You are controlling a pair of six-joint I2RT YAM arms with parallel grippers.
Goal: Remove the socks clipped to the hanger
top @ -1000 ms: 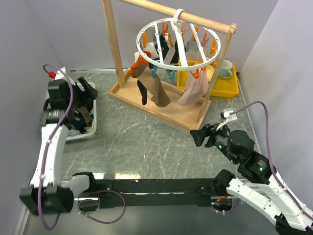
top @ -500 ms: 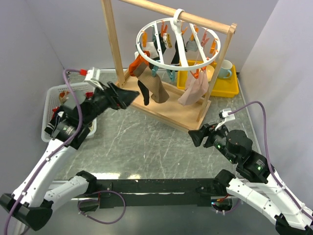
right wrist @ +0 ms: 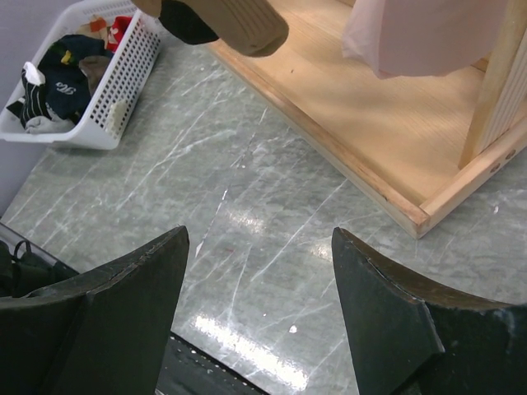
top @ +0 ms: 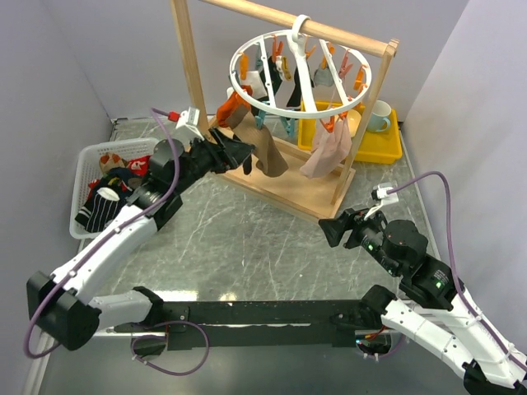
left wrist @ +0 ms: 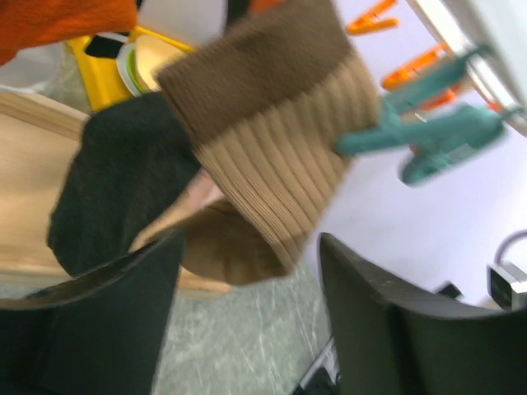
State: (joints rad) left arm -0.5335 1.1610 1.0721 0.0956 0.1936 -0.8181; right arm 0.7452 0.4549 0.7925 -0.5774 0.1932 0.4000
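The white ring hanger [top: 300,72] hangs by its hook from the wooden rack's bar, with orange and teal clothespins. Clipped to it are a brown sock [top: 265,146], a black sock [top: 241,156], a pale pink sock [top: 328,148] and others at the back. My left gripper [top: 240,151] is open, right at the black and brown socks. In the left wrist view the brown sock [left wrist: 263,156] and black sock [left wrist: 115,189] hang just above the open fingers [left wrist: 379,321], beside a teal clothespin [left wrist: 428,140]. My right gripper [top: 329,230] is open and empty, well above the table.
The wooden rack [top: 272,177] has a tray base in mid table. A white mesh basket [top: 92,156] with several socks sits at the left; it also shows in the right wrist view [right wrist: 123,78]. A yellow tray [top: 383,146] with a mug [top: 379,117] lies behind the rack.
My left arm has swung from the basket at the left across to the hanger, and its open gripper is now at the black and brown socks. The right arm has barely moved.
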